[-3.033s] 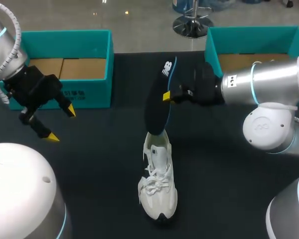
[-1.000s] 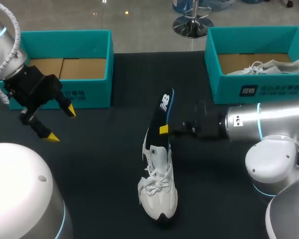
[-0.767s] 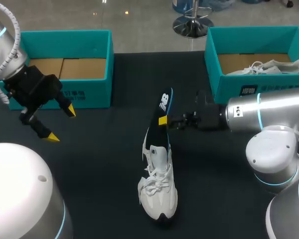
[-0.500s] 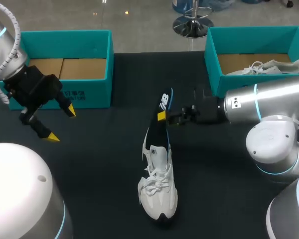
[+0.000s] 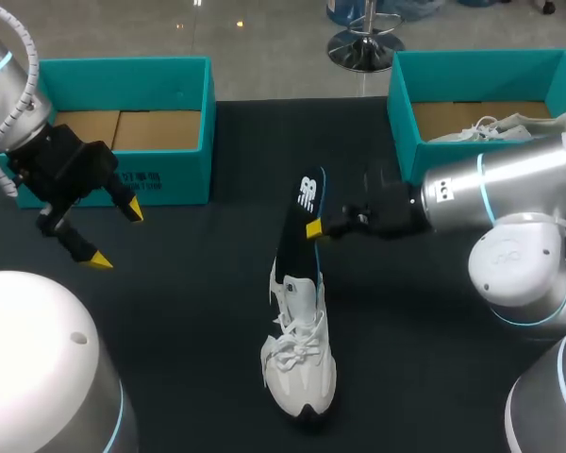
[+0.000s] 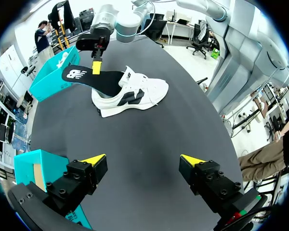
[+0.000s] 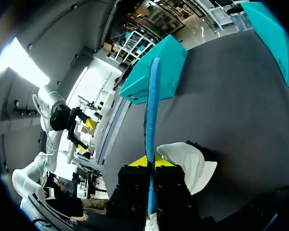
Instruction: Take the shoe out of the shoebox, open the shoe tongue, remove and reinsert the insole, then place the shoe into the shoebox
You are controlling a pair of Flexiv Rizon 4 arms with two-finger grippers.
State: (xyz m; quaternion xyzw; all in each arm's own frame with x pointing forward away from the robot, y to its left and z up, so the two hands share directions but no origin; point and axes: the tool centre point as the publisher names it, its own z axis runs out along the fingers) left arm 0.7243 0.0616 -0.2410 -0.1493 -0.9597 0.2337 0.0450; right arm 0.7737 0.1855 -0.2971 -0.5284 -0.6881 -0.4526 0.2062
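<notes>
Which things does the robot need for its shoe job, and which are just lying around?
For the job: shoe, insole, right gripper, probably the empty box.
Lying about: other box, spare shoe inside it, left gripper.

White logo mark on insole [image 5: 297, 236]; small dark print on shoebox [image 5: 174, 179] front, illegible.

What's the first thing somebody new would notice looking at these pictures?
The black insole sticking up out of the white shoe mid-table, pinched edge-on by the right claw. Next, the left claw, wide open at the table's left, in front of a teal shoebox.
</notes>
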